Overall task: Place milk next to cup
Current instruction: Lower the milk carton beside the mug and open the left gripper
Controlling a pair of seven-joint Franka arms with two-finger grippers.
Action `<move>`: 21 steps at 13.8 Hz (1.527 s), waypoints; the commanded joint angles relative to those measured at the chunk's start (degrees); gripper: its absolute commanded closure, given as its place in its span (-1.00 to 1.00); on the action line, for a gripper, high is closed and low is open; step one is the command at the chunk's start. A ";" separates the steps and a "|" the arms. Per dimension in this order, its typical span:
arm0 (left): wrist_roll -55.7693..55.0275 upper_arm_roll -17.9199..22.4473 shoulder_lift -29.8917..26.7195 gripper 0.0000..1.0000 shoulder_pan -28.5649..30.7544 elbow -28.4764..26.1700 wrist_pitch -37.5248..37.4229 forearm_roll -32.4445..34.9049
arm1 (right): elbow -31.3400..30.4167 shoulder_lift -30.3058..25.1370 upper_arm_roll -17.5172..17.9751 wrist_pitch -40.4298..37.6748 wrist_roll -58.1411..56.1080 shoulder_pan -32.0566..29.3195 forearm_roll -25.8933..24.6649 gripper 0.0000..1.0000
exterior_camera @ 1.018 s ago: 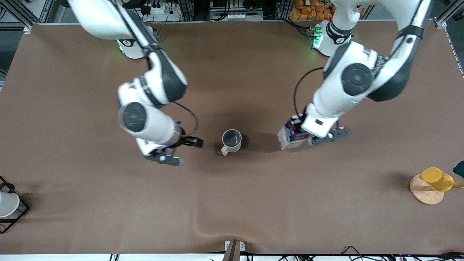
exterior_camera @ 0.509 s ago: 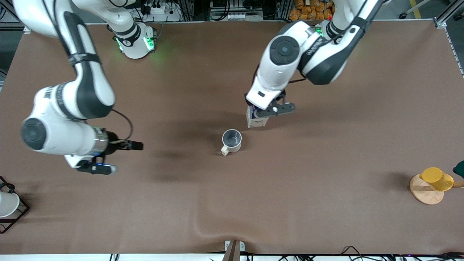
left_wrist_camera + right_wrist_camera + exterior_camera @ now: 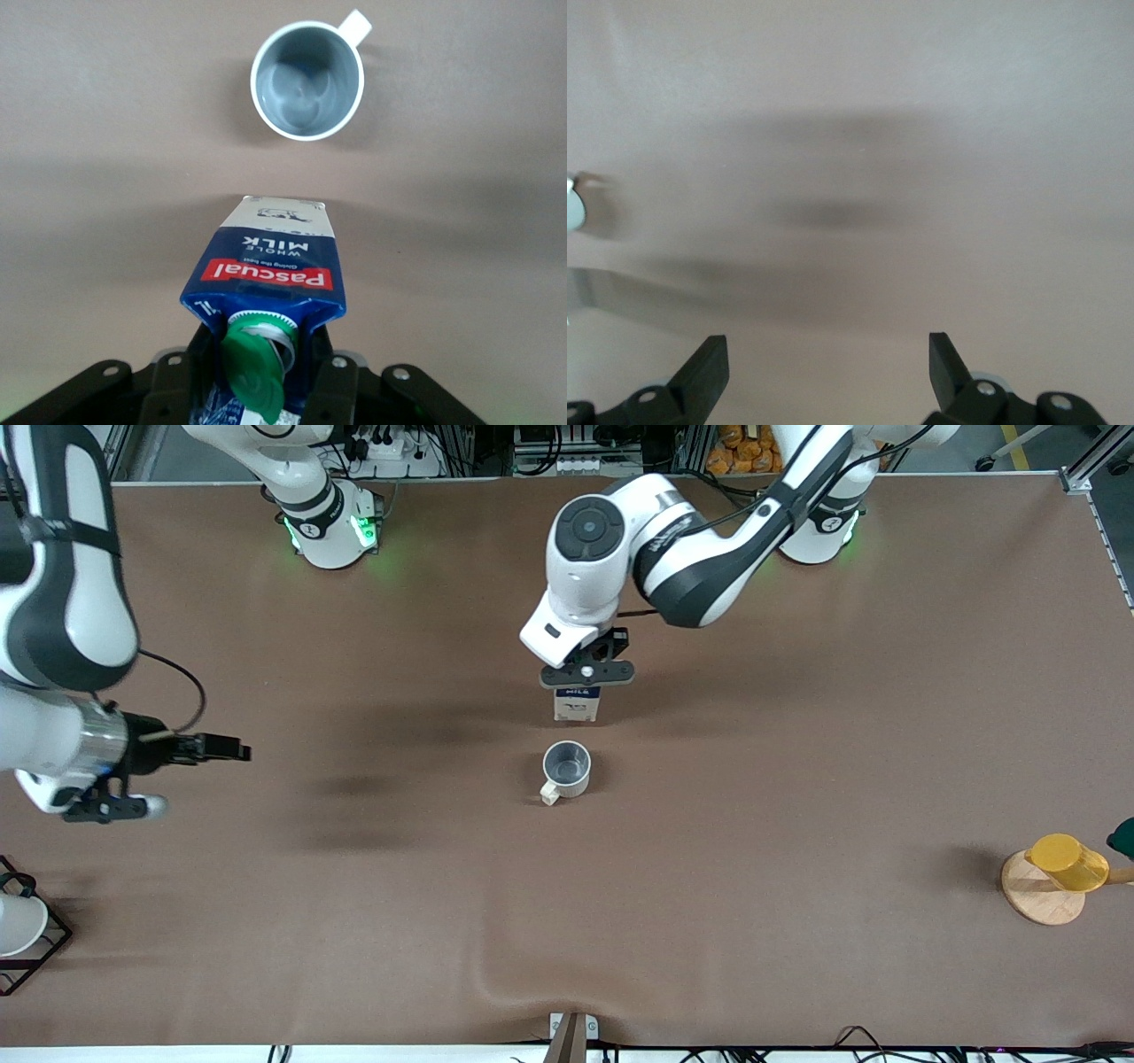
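The milk [image 3: 578,705], a dark blue carton with a red label band and a green cap, hangs in my left gripper [image 3: 582,687], which is shut on its top. It is over the table beside the cup [image 3: 567,769], with a small gap between them. I cannot tell whether its base touches the table. In the left wrist view the fingers [image 3: 333,382] clamp the milk [image 3: 266,266], and the beige cup [image 3: 307,81] with its grey inside stands upright. My right gripper [image 3: 89,795] is open and empty over bare table at the right arm's end, as the right wrist view [image 3: 828,372] shows.
A yellow cup [image 3: 1067,861] rests on a wooden disc [image 3: 1038,899] at the left arm's end. A white cup [image 3: 18,926] sits in a black wire rack [image 3: 49,948] at the right arm's end. The brown table cover has a wrinkle [image 3: 496,983] near the front edge.
My left arm has carried the milk from the left arm's side of the cup to a spot beside it. My right arm has swung away from the cup toward its own end.
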 commanded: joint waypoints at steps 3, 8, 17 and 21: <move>-2.02 1.27 4.67 0.15 -1.98 5.50 -0.70 4.40 | -9.05 -14.57 1.38 0.38 -2.09 -0.51 -8.40 -1.00; -3.95 2.33 7.05 0.15 -2.60 8.05 -0.61 4.40 | -8.71 -19.68 1.20 -3.21 -0.95 -1.04 -8.58 -1.00; -4.31 4.79 8.98 -0.02 -4.27 9.28 -0.17 4.31 | -3.26 -20.39 1.38 -8.58 3.45 -3.15 -8.06 -1.00; -4.22 4.88 8.72 -1.00 -5.06 9.29 -0.17 4.40 | -1.50 -19.95 1.20 -10.07 4.86 -3.23 -8.58 -1.00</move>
